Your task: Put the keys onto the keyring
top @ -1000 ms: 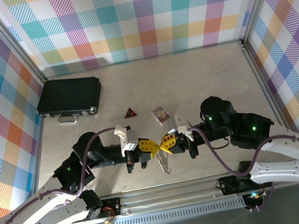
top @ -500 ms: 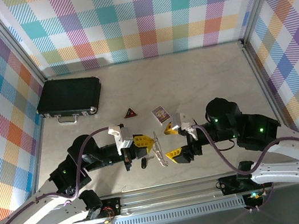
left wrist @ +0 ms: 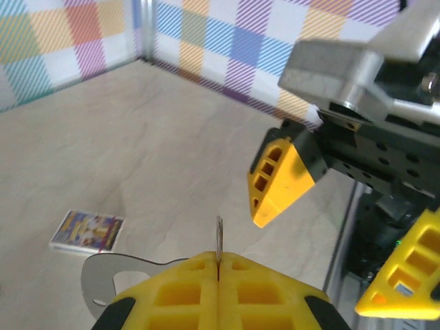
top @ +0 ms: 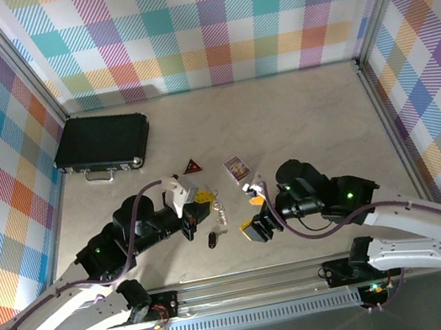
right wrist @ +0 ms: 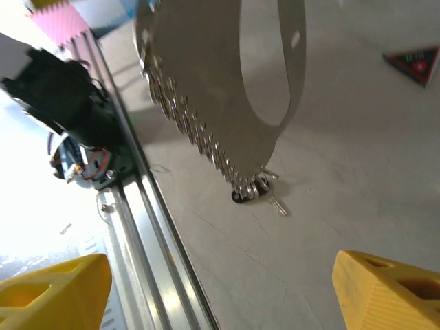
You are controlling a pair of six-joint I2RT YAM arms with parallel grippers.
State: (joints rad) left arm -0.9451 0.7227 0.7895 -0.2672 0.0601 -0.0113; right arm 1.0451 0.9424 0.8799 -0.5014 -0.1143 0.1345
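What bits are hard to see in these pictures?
Key: right wrist view, head partly behind the keyring.
Keyring: same view, top cut off by the frame edge; left wrist view, mostly hidden by the left gripper.
Card: top view, print too small.

The left gripper [top: 201, 196] holds the keyring [top: 219, 210]; the key [top: 213, 239] lies on the counter [top: 298, 117] near the wide-apart right gripper [top: 252, 215].

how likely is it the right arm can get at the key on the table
Probably yes, with care: the right arm's fingers are open and the key lies on bare table ahead of them, but the keyring pinched in the left fingers hangs close in front of it.
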